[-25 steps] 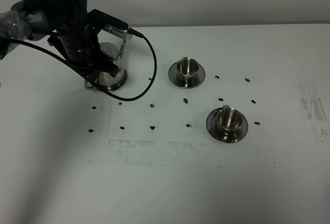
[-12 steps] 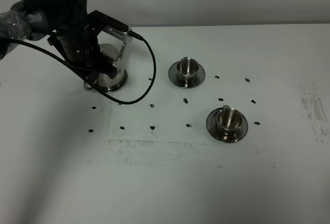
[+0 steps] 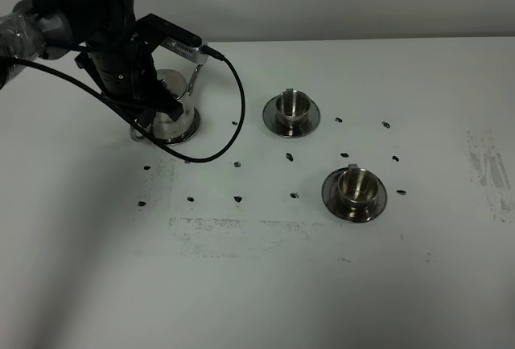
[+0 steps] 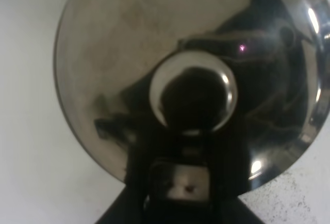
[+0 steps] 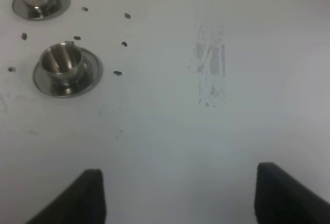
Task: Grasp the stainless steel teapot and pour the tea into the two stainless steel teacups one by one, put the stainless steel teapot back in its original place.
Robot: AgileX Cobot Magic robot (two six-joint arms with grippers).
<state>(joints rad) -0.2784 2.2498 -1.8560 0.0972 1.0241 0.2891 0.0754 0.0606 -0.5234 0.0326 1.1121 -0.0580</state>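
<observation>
Here, left claw gripping teapot

Silver teapot and teacups, white table speckled black.

Shiny bell-shaped steel teapot, worktop's far-left corner: mostly behind black left arm | black right gripper: fingers cropped

Stainless steel teapot: shiny, bell-shaped, upright at far left of tabletop, upper part hidden. Left wrist view looks straight down on domed lid and round knob.

Far teacup: upright on saucer, right of teapot.

Near teacup: upright on second saucer, further right, nearer.

Cups well apart.
</observation>
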